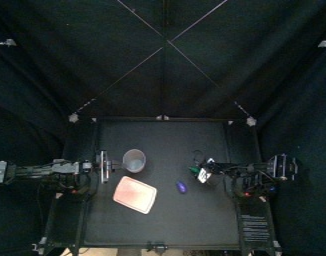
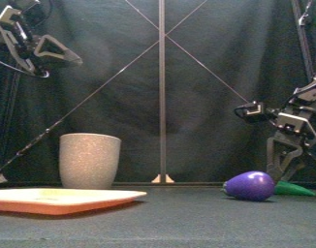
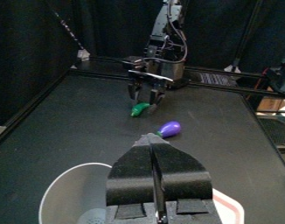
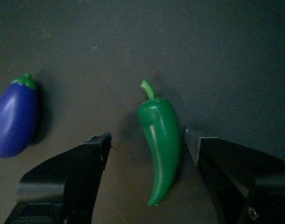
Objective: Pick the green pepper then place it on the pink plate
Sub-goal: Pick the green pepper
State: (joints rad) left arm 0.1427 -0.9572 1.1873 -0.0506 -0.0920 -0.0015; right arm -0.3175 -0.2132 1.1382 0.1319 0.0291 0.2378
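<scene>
Black table [image 1: 179, 140] inside black curtains [image 1: 72, 60]: right gripper [image 4: 149, 140] spread wide over the green pepper [image 4: 160, 149], purple eggplant [image 4: 17, 118] beside it; left gripper [image 3: 158, 144] jaws pressed together.

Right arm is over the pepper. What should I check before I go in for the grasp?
1. Right gripper open: ok.
2. Green pepper lying between its jaws: ok.
3. Gripper down at pepper level: ok, its fingertips are down beside it.
4. Purple eggplant apart from the jaws: ok, it lies off to one side.
5. Pink plate bare for the drop: ok.
6. Left gripper shut and parked at the table's left, out of the path: ok.
</scene>
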